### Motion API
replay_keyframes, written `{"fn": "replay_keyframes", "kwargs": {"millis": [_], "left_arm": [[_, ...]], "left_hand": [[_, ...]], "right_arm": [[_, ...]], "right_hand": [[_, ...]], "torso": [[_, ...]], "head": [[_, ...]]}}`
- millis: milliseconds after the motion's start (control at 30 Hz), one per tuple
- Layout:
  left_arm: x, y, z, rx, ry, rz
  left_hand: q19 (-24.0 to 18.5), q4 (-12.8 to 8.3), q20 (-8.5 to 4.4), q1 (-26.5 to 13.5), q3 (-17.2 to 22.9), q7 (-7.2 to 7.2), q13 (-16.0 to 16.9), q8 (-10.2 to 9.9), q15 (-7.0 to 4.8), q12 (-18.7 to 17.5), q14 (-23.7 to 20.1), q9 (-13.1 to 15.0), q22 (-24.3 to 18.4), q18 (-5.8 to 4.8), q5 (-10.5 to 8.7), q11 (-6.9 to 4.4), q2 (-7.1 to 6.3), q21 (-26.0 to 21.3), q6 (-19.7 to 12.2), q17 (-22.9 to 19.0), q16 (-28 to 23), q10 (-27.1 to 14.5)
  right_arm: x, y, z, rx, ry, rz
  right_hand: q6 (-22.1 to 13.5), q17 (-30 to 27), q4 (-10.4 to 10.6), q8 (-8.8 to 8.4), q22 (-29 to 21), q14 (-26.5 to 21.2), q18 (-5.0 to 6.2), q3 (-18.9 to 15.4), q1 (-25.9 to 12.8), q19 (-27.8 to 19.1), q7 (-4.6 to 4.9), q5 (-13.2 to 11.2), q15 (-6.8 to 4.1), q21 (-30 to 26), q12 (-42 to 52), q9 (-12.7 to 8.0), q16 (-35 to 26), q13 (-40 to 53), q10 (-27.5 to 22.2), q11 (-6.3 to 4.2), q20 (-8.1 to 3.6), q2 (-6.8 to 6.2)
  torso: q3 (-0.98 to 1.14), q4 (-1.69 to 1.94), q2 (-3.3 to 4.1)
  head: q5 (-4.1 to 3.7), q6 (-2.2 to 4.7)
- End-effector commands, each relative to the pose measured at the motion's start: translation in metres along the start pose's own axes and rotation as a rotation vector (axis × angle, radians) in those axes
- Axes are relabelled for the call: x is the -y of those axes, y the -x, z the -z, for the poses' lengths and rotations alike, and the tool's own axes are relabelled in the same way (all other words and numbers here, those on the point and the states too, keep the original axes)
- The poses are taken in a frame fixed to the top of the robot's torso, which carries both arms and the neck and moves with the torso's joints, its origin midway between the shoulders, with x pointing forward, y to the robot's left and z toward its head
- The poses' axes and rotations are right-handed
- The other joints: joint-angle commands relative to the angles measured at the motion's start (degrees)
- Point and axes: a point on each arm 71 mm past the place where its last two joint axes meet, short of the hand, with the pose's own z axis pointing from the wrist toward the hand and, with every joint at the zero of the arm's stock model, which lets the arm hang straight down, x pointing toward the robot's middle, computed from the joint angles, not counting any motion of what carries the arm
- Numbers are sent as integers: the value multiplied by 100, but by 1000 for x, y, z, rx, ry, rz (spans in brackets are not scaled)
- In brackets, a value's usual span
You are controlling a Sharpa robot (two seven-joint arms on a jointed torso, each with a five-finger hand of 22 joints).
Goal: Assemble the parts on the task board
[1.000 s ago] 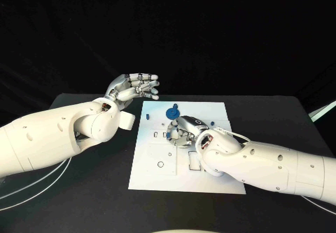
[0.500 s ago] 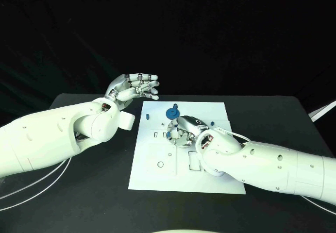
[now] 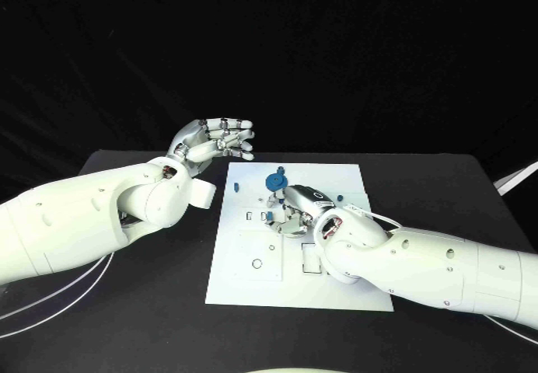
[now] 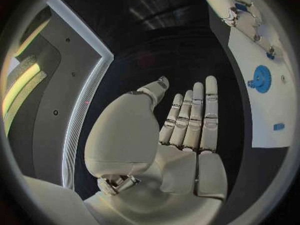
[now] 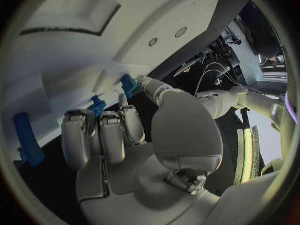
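The right hand (image 3: 294, 211) hides parts on the task board (image 3: 337, 291).

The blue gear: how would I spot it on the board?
Find the white rectangular task board on the black table. Near its far edge, beyond the right hand, lies the round blue toothed gear. The other blue parts are smaller and not round.

The left hand (image 3: 215, 140) is held raised and empty, fingers (image 4: 195, 112) straight and together, while the right hand (image 3: 294, 210) is lowered palm-down with fingers (image 5: 103, 135) curled under.
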Motion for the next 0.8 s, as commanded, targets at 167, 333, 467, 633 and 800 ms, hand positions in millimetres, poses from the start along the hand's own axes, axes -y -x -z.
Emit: {"fn": "replay_keyframes", "kwargs": {"millis": [167, 333, 467, 633, 800], "left_arm": [[-3, 1, -1, -20, 31, -30], [-9, 4, -3, -54, 92, -118], [-17, 6, -5, -96, 170, -201], [-29, 5, -7, -212, 293, -385], [-37, 1, -7, -317, 413, -597]], "left_hand": [[-54, -47, 8, -112, 23, 184, 45, 25, -39, -10, 76, 109, 150, 46, 124, 1, 39, 178, -93, 161, 212, 29], [226, 266, -83, -437, -223, 148, 284, 121, -180, 506, 523, 178, 405, 77, 156, -116, -36, 644, -63, 680, 1115, 351], [413, 600, -259, -558, -459, 14, 1103, 590, -357, 1774, 827, 442, 907, 68, 126, -275, -76, 1455, -4, 1445, 2284, 481], [1156, 1114, -451, -755, -746, -209, 3010, 1804, -572, 4507, 2574, 1271, 2689, -122, 127, -507, 52, 3175, 108, 4171, 4667, 12], [1769, 1185, -567, -1077, -867, -390, 4210, 2564, -714, 5842, 3249, 1887, 3933, -314, 131, -677, 241, 4083, 90, 5182, 5315, 378]], "right_arm": [[-6, 10, 11, 58, 47, -29], [-9, 29, 21, 93, 98, -73], [-7, 44, 28, 96, 137, -143], [7, 62, 39, 102, 134, -262], [29, 82, 49, 133, 38, -425]], "right_hand": [[-252, 1387, 444, -383, 1147, 544, -50, -1429, 466, 280, 63, -77, 20, -111, -44, -231, -8, 354, -181, 51, 127, 122], [-122, 1375, 871, -437, 1140, 541, -45, -1927, 891, 272, 56, 6, 17, -139, 62, -333, -13, 432, -92, 53, 133, 187], [-58, 1356, 928, -419, 1109, 536, -33, -1916, 1004, 247, 48, 30, 10, -190, 70, -344, -23, 435, -92, 45, 128, 227], [282, 1145, 923, -204, 902, 476, 46, -1669, 1211, 80, 8, 401, -23, -525, -1, -320, -132, 358, -196, 8, 101, 292], [403, 1073, 975, -19, 814, 456, 77, -1447, 1188, 16, -34, 634, -65, -675, -28, -295, -177, 323, -229, -37, 61, 326]], "torso": [[3, -11, -18], [6, -31, -28], [-3, -57, -81], [0, -67, -165], [13, -79, -241]], "head": [[29, 18], [19, 43], [13, 36], [19, 29], [29, 15]]}}
